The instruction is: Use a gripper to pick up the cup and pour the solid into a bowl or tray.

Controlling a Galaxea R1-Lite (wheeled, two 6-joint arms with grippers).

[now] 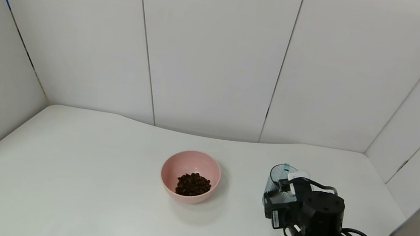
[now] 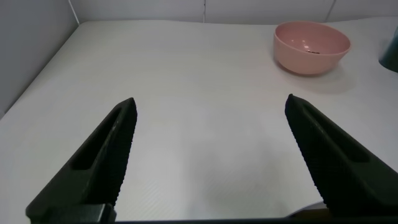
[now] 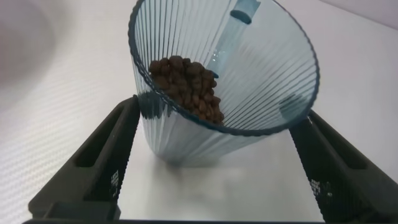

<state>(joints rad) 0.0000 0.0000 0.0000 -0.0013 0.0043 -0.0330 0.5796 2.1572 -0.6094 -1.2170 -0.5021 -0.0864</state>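
The ribbed blue-grey cup (image 1: pixel 278 177) stands on the table at the right, with brown bean-like pieces (image 3: pixel 186 87) inside it. My right gripper (image 1: pixel 283 189) is open, with a jaw on each side of the cup (image 3: pixel 249 62); in the right wrist view (image 3: pixel 216 112) one finger (image 3: pixel 115 149) is at the cup's wall. The pink bowl (image 1: pixel 185 161) sits at the table's centre, left of the cup, holding a pile of brown pieces (image 1: pixel 193 184). My left gripper (image 2: pixel 210 102) is open and empty over bare table, out of the head view.
The white table (image 1: pixel 73 180) is closed in by white wall panels at the back and both sides. The left wrist view shows the bowl (image 2: pixel 312 46) far off and a sliver of the cup (image 2: pixel 392 53) at the frame edge.
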